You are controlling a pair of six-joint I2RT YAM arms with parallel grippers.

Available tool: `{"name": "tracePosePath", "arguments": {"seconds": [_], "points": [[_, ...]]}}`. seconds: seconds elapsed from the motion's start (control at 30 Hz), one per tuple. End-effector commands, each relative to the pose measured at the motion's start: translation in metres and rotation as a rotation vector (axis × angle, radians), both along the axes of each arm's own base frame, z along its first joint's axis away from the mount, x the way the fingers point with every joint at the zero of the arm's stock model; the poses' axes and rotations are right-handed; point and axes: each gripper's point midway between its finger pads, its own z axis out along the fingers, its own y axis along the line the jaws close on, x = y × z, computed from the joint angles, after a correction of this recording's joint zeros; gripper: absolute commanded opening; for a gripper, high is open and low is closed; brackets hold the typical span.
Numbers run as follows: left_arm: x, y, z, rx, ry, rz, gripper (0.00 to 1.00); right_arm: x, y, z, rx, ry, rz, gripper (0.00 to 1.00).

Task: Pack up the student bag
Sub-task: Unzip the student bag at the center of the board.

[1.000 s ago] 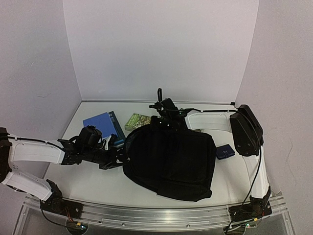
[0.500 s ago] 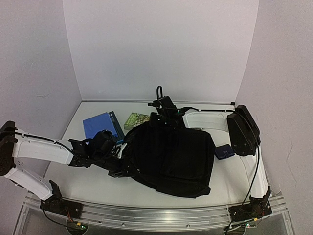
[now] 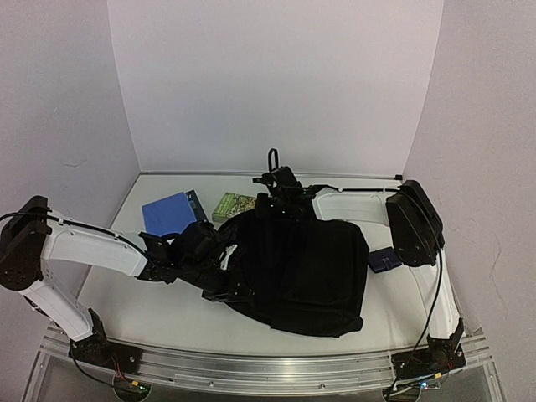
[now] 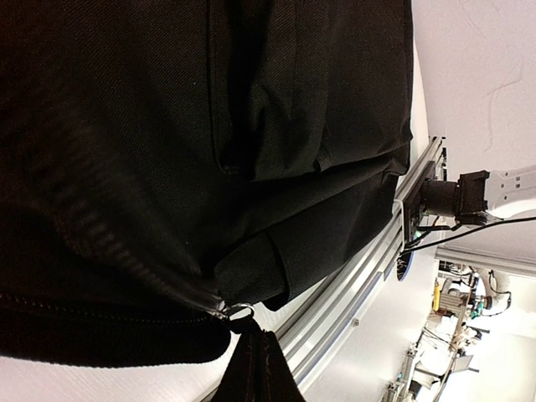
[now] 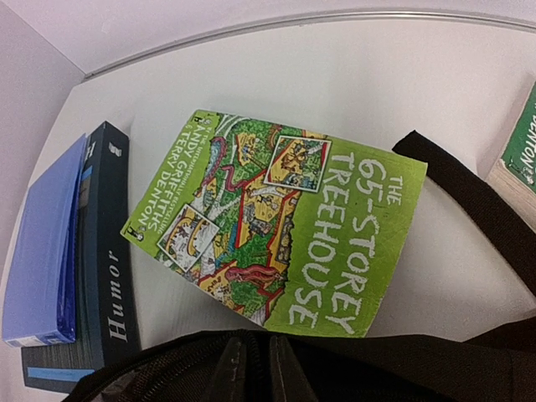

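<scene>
- As its jaws start to open at the zipper pull (image 4: 237, 312), the left gripper (image 4: 254, 356) lies at the student bag's (image 3: 310, 268) left edge.
- The right gripper (image 5: 255, 352) sits at the far rim, grip unclear.

Green book (image 5: 276, 243): "65-STOREY TREEHOUSE"; dark spine (image 5: 105, 260): "Humor".

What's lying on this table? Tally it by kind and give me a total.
Backpacks: 1, the student bag
Books: 4, the blue book, Humor book, Treehouse book, and a second green book cut off at the right wrist view's edge
Pouches: 1, the dark blue pouch
Total: 6
</scene>
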Motion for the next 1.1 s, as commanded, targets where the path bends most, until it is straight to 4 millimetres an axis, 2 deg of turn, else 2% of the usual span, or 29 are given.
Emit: {"name": "tracePosePath", "arguments": {"seconds": [0.0,0.1,0.3,0.4,0.53,0.63,0.7,0.9,1.07], "points": [[0.005,-0.015,0.019,-0.038,-0.041,-0.018,0.06,0.009,0.0,0.054,0.095,-0.098,0.004,0.19],[-0.004,-0.014,0.013,-0.006,-0.031,-0.051,0.11,0.004,-0.005,0.069,0.101,-0.112,0.013,0.23],[-0.015,0.004,0.017,0.023,-0.026,-0.027,0.34,-0.019,-0.019,0.101,0.128,-0.126,0.047,0.39],[-0.017,0.019,0.023,0.052,-0.035,0.005,0.46,-0.037,-0.026,0.116,0.151,-0.122,0.084,0.47],[-0.019,0.036,0.035,0.07,-0.049,0.039,0.63,-0.069,-0.033,0.119,0.185,-0.073,0.152,0.54],[-0.011,0.051,0.042,0.112,-0.076,0.096,0.71,-0.101,-0.032,0.111,0.216,-0.005,0.227,0.57],[0.003,0.064,0.044,0.141,-0.079,0.156,0.73,-0.133,-0.019,0.103,0.241,0.049,0.327,0.58],[0.05,0.088,0.05,0.093,-0.078,0.34,0.81,-0.232,0.018,0.053,0.234,0.206,0.614,0.59],[0.066,0.079,0.059,0.016,-0.116,0.357,0.86,-0.276,0.03,0.027,0.243,0.264,0.755,0.61]]}}
